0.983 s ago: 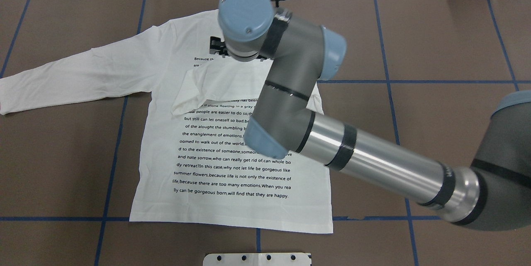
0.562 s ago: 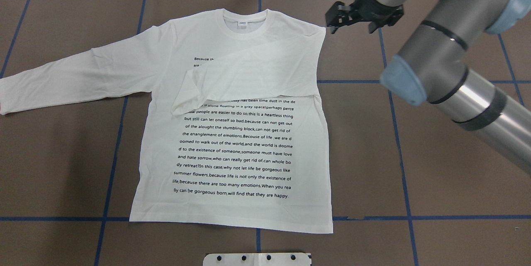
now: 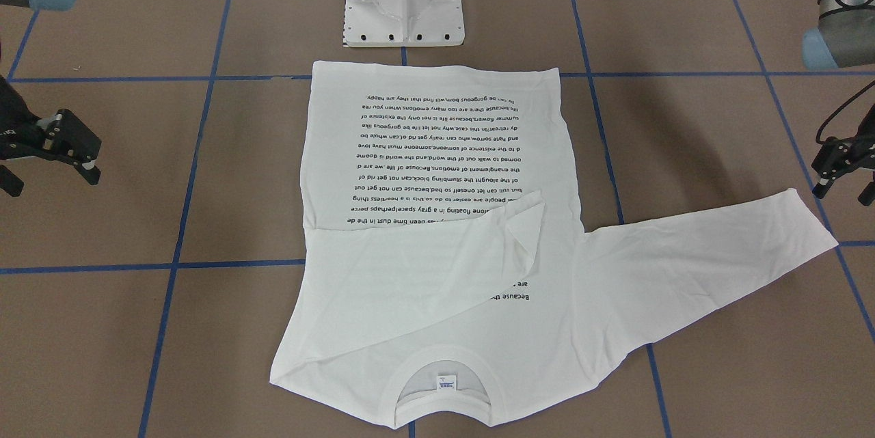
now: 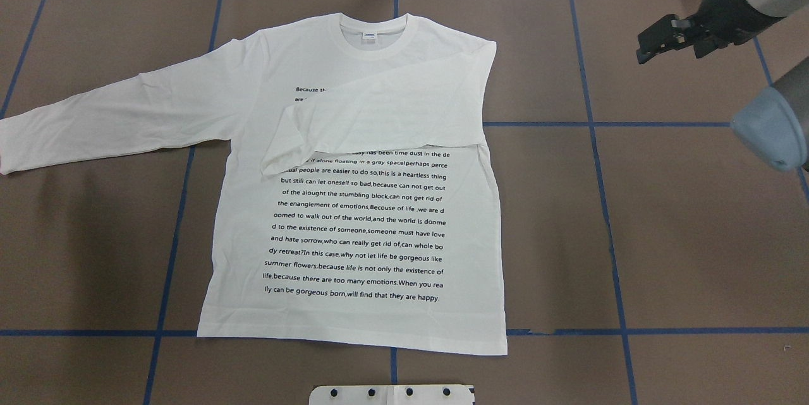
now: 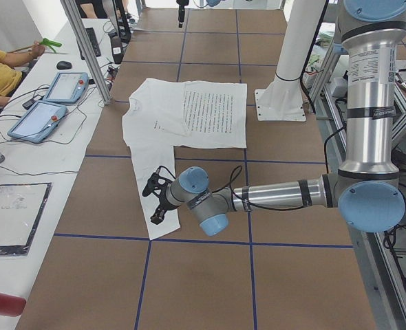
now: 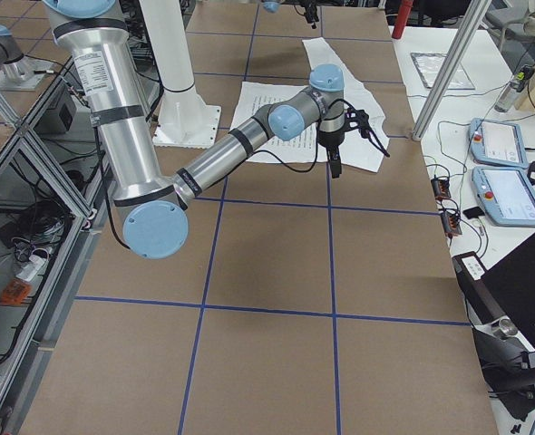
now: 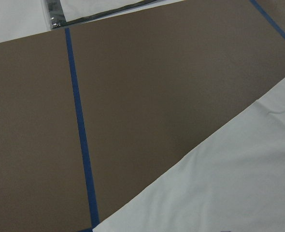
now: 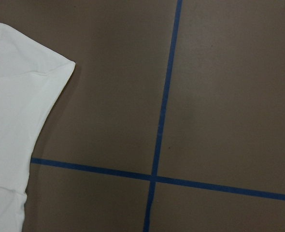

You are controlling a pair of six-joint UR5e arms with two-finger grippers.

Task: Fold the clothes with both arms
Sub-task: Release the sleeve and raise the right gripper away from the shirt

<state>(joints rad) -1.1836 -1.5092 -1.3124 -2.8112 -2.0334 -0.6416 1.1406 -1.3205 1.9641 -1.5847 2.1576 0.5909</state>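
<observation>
From across the table, my white long-sleeved T-shirt (image 3: pixel 437 151) lies flat on the brown table (image 3: pixel 137 356), print side up, with its hem toward my white base (image 3: pixel 403 7). One sleeve (image 3: pixel 410 288) is already laid across the chest, and the outstretched sleeve (image 3: pixel 704 247) runs off to my left. My left gripper (image 3: pixel 844 193) hangs near that sleeve's cuff (image 3: pixel 813 226), fingers parted and holding nothing. My right gripper (image 3: pixel 48 178) is well apart from the shirt on the other side, likewise spread and empty. Overhead, only the right gripper shows, well clear of the folded shoulder (image 4: pixel 486 51). The left side view puts my left gripper close over the cuff end. The right side view tells me little more. My left wrist camera sees only sleeve cloth and table, and the right one sees a shoulder corner and blue tape (image 8: pixel 164 96). I judge the cotton to be light, limp and a little clingy on this surface. It will sag and crease from a single pinch. I would nip the cuff at its edge, taking both layers, and carry it low across the chest.
</observation>
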